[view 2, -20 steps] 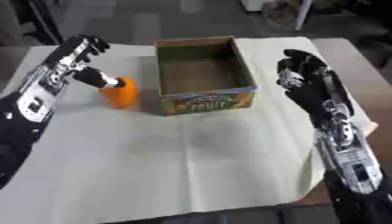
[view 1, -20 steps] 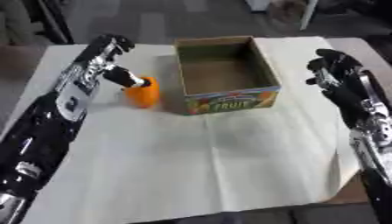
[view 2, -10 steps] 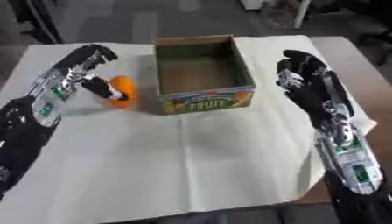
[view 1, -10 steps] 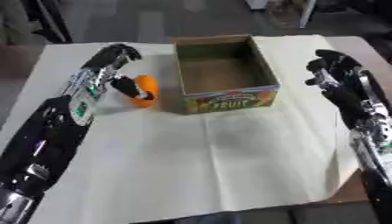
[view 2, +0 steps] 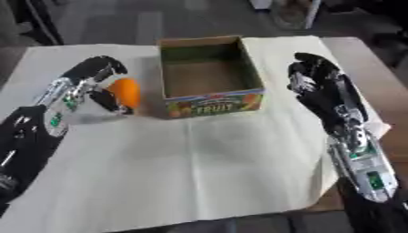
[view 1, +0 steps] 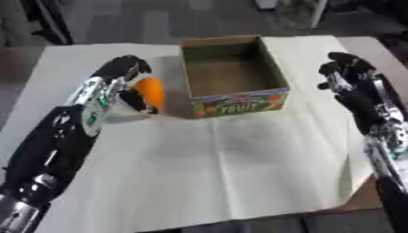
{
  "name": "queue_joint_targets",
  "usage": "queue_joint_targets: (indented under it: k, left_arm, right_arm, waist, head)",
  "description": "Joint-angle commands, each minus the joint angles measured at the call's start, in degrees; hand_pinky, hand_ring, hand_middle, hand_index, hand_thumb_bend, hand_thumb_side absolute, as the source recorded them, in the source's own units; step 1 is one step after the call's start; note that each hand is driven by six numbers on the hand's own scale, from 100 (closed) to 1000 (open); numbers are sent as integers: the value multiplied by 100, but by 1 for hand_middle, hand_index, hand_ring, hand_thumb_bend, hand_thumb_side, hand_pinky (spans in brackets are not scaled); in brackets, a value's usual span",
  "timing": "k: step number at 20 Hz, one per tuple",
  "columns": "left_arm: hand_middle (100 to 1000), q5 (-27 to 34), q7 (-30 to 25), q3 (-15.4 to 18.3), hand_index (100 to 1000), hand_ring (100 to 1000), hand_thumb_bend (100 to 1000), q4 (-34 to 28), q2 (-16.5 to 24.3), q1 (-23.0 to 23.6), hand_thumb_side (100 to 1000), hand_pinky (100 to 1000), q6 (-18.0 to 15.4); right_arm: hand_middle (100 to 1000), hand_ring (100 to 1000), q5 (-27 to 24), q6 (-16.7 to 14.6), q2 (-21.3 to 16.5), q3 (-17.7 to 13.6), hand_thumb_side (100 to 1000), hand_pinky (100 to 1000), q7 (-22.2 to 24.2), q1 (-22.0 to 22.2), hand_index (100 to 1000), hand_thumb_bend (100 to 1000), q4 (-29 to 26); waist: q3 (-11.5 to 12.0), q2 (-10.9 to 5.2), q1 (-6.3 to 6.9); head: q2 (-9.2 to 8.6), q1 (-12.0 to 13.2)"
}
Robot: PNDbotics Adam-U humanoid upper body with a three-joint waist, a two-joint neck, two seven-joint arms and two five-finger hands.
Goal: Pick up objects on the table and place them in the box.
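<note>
Since the earlier frame my left hand (view 1: pixel 119 79) had come lower and closed round the orange object (view 1: pixel 150 92) — before, it only touched it from above at the fingertips. Its fingers were curled over the top and far side, and the thumb side pressed the near side, so the object sat pinched inside the hand. Whether it was already off the white cloth (view 1: pixel 215 159) or resting on it, I could not tell.

To do this step well, I judged that I should first lift straight up, high enough to pass over the near left wall of the box (view 1: pixel 232 73), and only then move to the right. The object looked smooth and rounded, so it could slip if I tilted the wrist too early. The box was open and I saw nothing inside it, just beside the object, so the way was short — I should release low, over the middle of the floor.

My right hand (view 2: pixel 312 77) hung to the right of the box, fingers relaxed and a little bent, holding nothing.
</note>
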Motion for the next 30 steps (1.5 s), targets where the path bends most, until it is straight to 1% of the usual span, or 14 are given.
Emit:
queue_joint_targets:
  k: [1,4,8,10,11,12,13,14,17,20,24,27,30]
  left_arm:
    - [666,-76,-102,-27,758,738,761,-21,48,-72,155,715,-23]
    - [626,-141,-155,-49,731,663,718,-7,48,-48,100,681,-57]
    - [542,-215,-106,-48,662,540,629,13,43,-12,100,611,-32]
    - [489,-243,-16,-43,610,477,547,18,43,-3,100,556,2]
    - [442,-255,59,-35,562,427,468,16,41,1,100,525,26]
    - [442,-253,140,-28,562,427,468,15,38,5,100,525,49]
    - [367,-234,247,-11,487,352,371,-8,41,3,100,484,79]
    - [326,-195,374,1,447,311,334,-47,47,3,100,467,114]
    - [259,-20,761,10,385,246,281,-276,79,-27,101,434,220]
    - [248,219,1020,12,376,235,269,-626,114,-95,104,431,328]
    - [248,513,1096,18,377,236,257,-1002,127,-328,100,436,449]
    - [255,569,1101,-16,385,244,268,-1066,38,-516,100,441,470]
    - [259,493,1164,-38,388,248,268,-916,-172,-667,100,442,460]
  right_arm:
    - [635,765,6,-11,-60,-24,348,618,10,-69,799,100,-58]
    - [634,765,4,-11,-54,-21,348,618,13,-70,799,100,-57]
    - [634,764,6,-9,-56,-24,348,618,9,-66,798,100,-54]
    - [634,764,5,-8,-55,-25,348,618,7,-64,798,100,-53]
    - [634,764,4,-8,-53,-25,348,618,6,-65,799,100,-54]
    - [634,764,3,-8,-51,-26,348,618,5,-65,799,100,-54]
    - [634,764,3,-8,-50,-26,348,618,5,-65,798,100,-55]
    - [634,764,2,-7,-50,-26,348,618,4,-65,798,100,-55]
    - [633,764,2,-5,-53,-28,347,618,0,-64,798,100,-55]
    - [633,764,2,-6,-48,-23,348,618,7,-61,798,100,-55]
    - [633,764,0,-2,-55,-15,349,619,11,-47,798,100,-51]
    - [633,764,-5,-1,-42,15,349,619,42,-52,799,100,-52]
    - [633,764,-8,3,-32,49,349,619,78,-70,798,100,-51]
  waist:
    - [2,-71,4]
    - [7,-73,10]
    - [12,-78,6]
    - [12,-81,3]
    - [13,-83,2]
    - [14,-84,1]
    - [18,-85,-2]
    - [22,-86,-3]
    - [34,-90,-4]
    - [40,-94,-3]
    - [32,-112,3]
    - [1,-125,3]
    - [-59,-120,-6]
  head:
    - [34,-1]
    - [34,-5]
    - [34,-3]
    - [34,-3]
    - [34,-3]
    - [34,-4]
    - [34,-4]
    - [34,-4]
    - [34,0]
    - [34,-3]
    - [34,16]
    - [34,53]
    - [34,100]
